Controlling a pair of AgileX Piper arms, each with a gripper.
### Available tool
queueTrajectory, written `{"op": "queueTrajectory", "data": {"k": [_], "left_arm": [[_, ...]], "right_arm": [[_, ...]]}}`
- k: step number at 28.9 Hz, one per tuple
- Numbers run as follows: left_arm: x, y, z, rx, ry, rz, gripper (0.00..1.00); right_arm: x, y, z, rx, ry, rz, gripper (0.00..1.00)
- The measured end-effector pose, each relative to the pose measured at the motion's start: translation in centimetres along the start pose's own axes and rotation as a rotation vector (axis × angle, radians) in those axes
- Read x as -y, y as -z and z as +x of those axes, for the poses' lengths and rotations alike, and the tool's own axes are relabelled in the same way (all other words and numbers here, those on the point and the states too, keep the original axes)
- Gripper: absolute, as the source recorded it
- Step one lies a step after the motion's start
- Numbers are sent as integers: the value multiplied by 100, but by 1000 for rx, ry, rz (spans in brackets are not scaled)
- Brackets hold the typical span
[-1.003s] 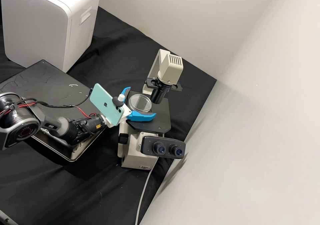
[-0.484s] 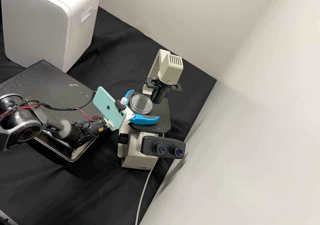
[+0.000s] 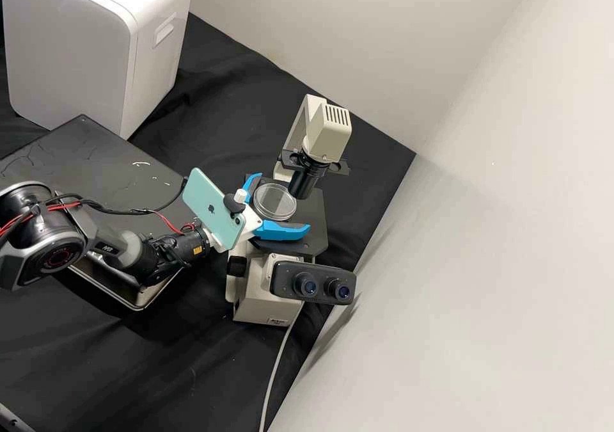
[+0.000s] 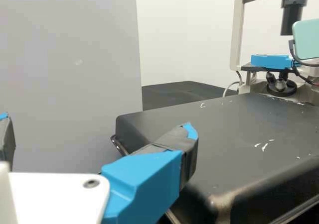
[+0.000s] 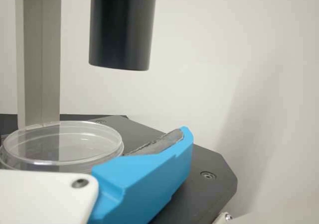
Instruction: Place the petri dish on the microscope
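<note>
A clear petri dish (image 3: 275, 201) (image 5: 60, 142) appears to lie flat on the black stage (image 3: 314, 224) (image 5: 202, 169) of the beige microscope (image 3: 265, 291), just short of the black condenser tube (image 3: 300, 181) (image 5: 122, 25). My right gripper (image 3: 280, 203) (image 5: 89, 134) comes in from the left and is open. One blue finger (image 3: 281, 230) (image 5: 149, 169) is at the dish's near side and the other (image 3: 251, 180) at its far side. My left gripper (image 4: 94, 132) is open and holds nothing, low beside the black case (image 4: 239, 134).
A white appliance (image 3: 89, 41) (image 4: 70, 59) stands at the back left. The flat black case (image 3: 89, 163) lies under the right arm. The microscope's eyepieces (image 3: 316, 286) jut toward the front, and its cable (image 3: 275, 368) trails off the bench edge beside the pale wall.
My right gripper has slid forward over the stage toward the condenser, its fingers now farther along both sides of the dish. The dish has shifted slightly the same way.
</note>
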Motion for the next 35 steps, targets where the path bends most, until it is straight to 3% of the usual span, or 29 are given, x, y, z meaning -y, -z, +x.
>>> {"op": "queueTrajectory", "data": {"k": [29, 35], "left_arm": [[6, 25, 6, -15, 3, 0, 100], [4, 33, 6, -18, 2, 1, 100]], "right_arm": [[-5, -5, -19, 1, -10, 0, 100], [-79, -33, -160, 52, -50, 20, 100]]}}
